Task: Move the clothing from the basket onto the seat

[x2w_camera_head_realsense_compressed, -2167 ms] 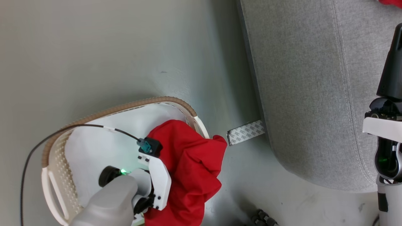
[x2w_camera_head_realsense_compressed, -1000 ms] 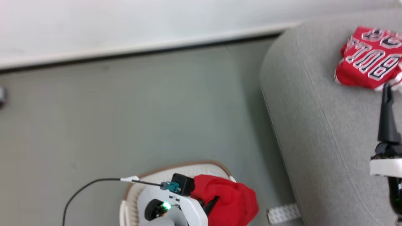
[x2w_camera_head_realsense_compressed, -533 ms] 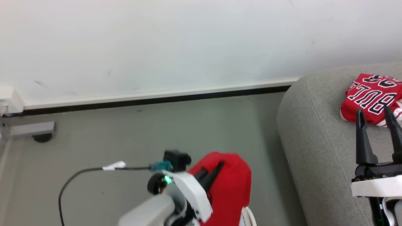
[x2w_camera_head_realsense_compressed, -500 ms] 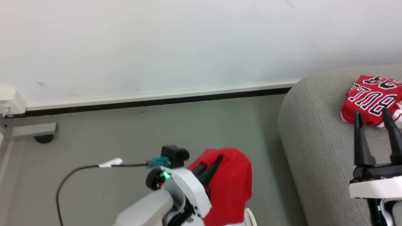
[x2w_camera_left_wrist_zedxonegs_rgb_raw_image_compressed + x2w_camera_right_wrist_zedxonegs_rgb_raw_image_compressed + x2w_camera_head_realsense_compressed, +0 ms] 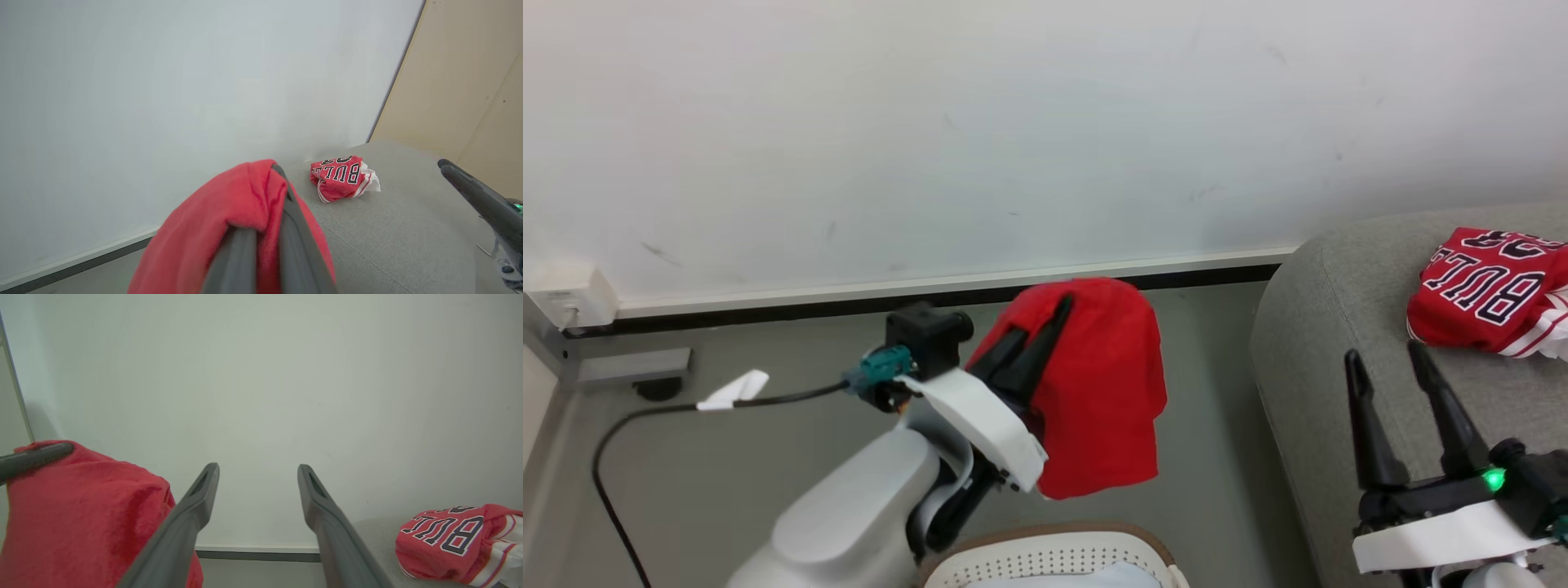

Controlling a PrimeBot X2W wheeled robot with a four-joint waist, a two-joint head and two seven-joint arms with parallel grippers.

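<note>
My left gripper (image 5: 1058, 306) is shut on a plain red garment (image 5: 1098, 400) that hangs from its fingers in the air, above the basket (image 5: 1045, 551) at the bottom edge. The same garment (image 5: 212, 228) drapes over the left fingers in the left wrist view and appears at the left (image 5: 81, 510) in the right wrist view. A lettered red jersey (image 5: 1490, 290) lies crumpled on the grey seat (image 5: 1331, 343); jersey (image 5: 343, 176), jersey (image 5: 453, 543). My right gripper (image 5: 1387, 354) stands open over the seat's front part, holding nothing; its fingers (image 5: 192, 514) are spread wide.
A white wall with a dark baseboard (image 5: 809, 302) runs behind. Grey floor lies between basket and seat. A black cable (image 5: 645, 416) trails from my left wrist. A grey bracket (image 5: 621, 367) sits at the wall's foot on the left. A tan panel (image 5: 470, 81) stands beyond the seat.
My left gripper has lifted the red garment up out of the basket. The head camera has tilted upward, bringing the wall and the seat's jersey into view. The right gripper stays open.
</note>
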